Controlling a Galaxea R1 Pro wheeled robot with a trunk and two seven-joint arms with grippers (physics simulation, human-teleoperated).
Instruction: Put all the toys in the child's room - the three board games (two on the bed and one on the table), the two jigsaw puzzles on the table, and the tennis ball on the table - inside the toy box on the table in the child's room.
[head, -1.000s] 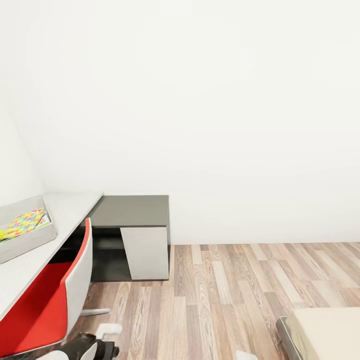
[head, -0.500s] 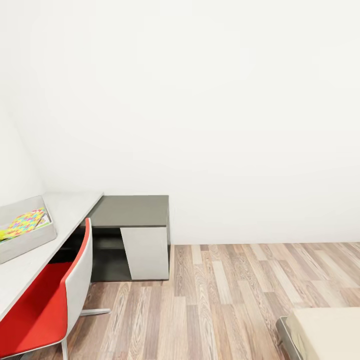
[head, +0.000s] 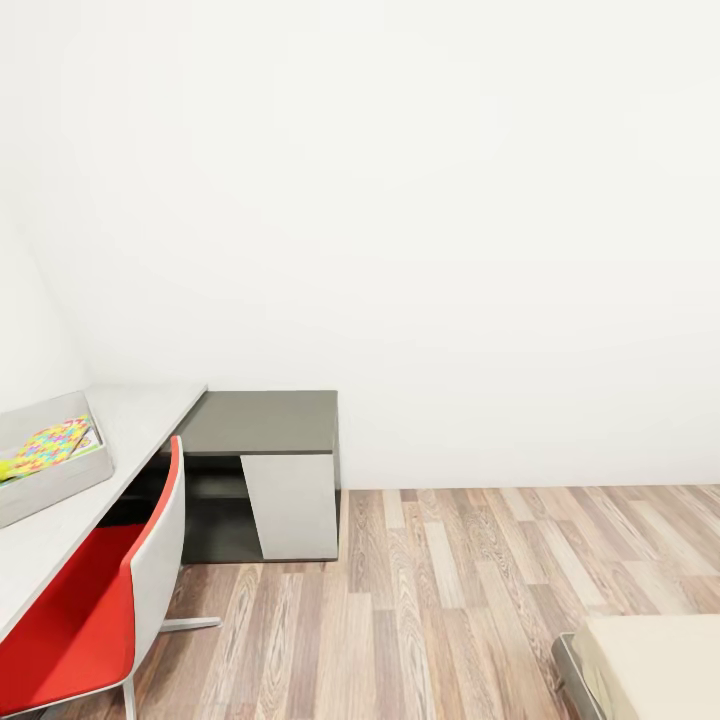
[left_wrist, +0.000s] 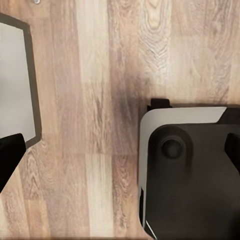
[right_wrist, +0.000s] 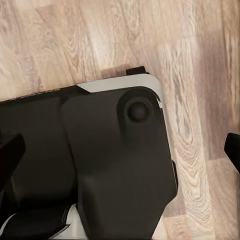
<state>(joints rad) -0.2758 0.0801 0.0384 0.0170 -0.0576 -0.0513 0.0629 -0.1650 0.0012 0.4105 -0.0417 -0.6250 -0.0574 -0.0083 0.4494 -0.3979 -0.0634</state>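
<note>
- Head view: jigsaw puzzle (head: 48, 446) lies inside the toy box (head: 60, 486) on the table (head: 140, 420).
- Both wrist views: fingertips spread wide, released, empty above wood floor (left_wrist: 100, 100).

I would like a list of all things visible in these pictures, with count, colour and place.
toy box: 1, light grey, on the table at the head view's left edge
jigsaw puzzle: 1, yellow, pink, blue and green, inside the toy box
table: 1, pale white top, along the left wall
cabinet: 1, dark grey with a light panel, joined to the table
chair: 1, red seat, grey back, at the table
bed: 1 corner, beige, lower right
floor: wood planks
robot base: black, below both wrist cameras
</note>
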